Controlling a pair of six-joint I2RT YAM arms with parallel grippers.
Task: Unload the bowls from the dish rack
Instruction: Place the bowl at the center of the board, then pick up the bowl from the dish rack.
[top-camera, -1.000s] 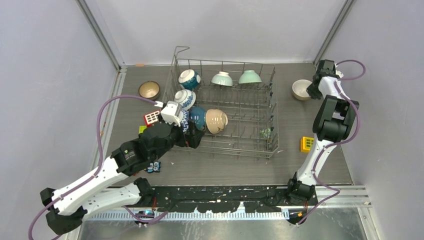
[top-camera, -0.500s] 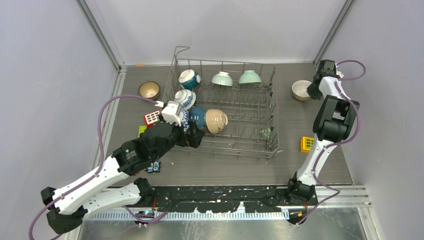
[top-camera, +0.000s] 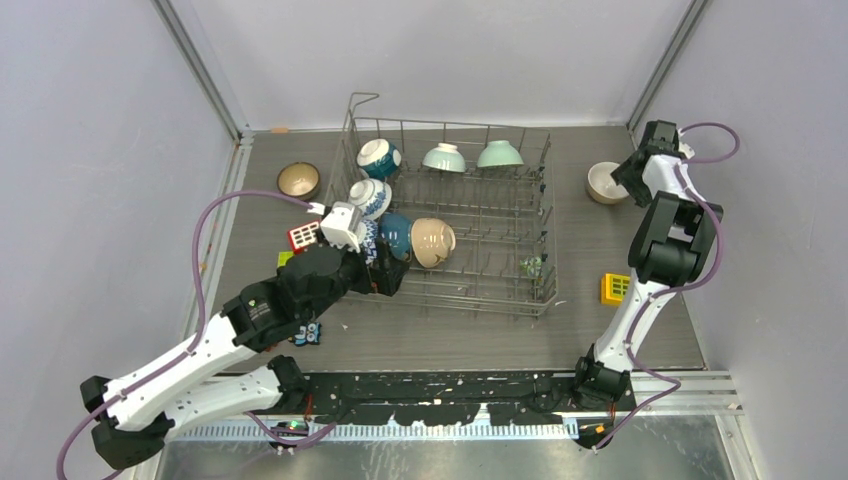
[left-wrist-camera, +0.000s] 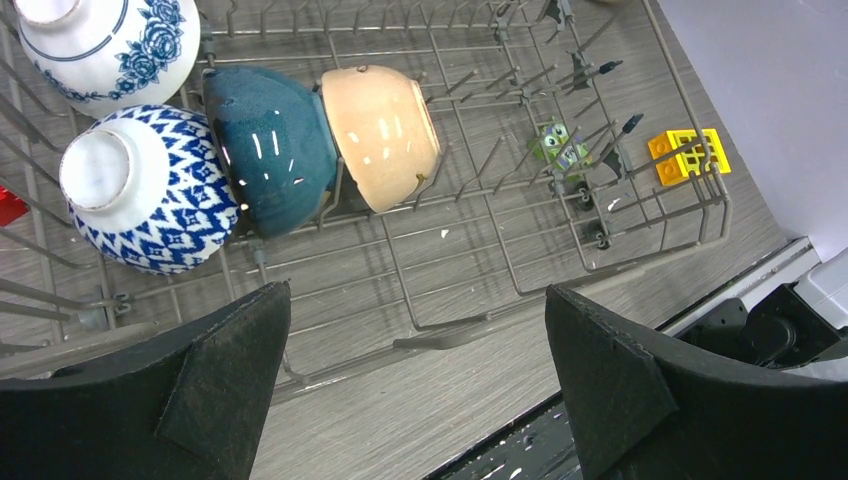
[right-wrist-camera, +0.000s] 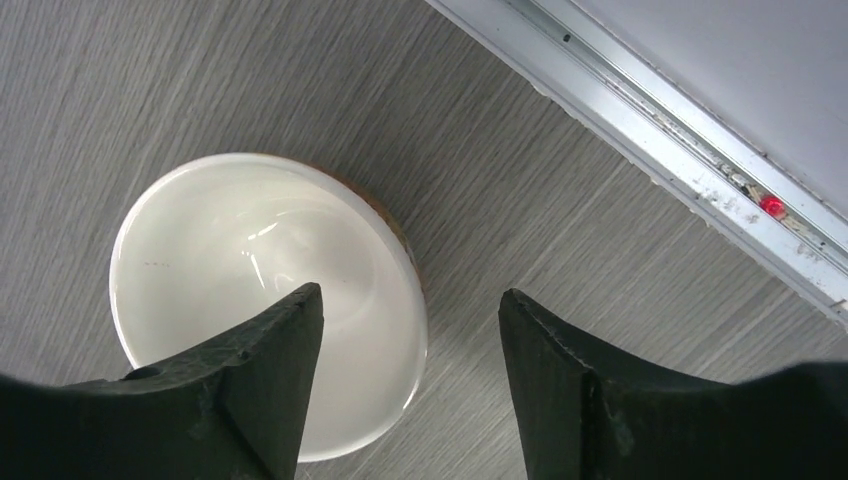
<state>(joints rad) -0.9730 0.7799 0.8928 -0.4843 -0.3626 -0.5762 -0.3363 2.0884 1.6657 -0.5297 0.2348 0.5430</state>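
The grey wire dish rack (top-camera: 452, 126) holds several bowls: two mint ones (top-camera: 443, 157) at the back, blue-and-white ones (top-camera: 378, 157), a dark teal one (left-wrist-camera: 275, 145) and a beige one (left-wrist-camera: 380, 135). My left gripper (left-wrist-camera: 415, 300) hangs open over the rack's front-left edge, beside a blue-and-white diamond-patterned bowl (left-wrist-camera: 150, 195), with nothing between its fingers. At the back right a cream-white bowl (right-wrist-camera: 250, 260) stands upright on the table. My right gripper (right-wrist-camera: 410, 300) is open, with one finger over the bowl's inside, the other outside its rim. A brown bowl (top-camera: 298, 180) sits on the table left of the rack.
A yellow toy block (top-camera: 614, 287) lies right of the rack, and a red one (top-camera: 303, 236) lies left of it. A small green toy (left-wrist-camera: 555, 145) sits inside the rack. An aluminium rail (right-wrist-camera: 700, 170) and the wall stand close behind the right gripper.
My right gripper has opened and let go of the cream-white bowl's rim, and its wrist has shifted slightly right. The left arm has not moved.
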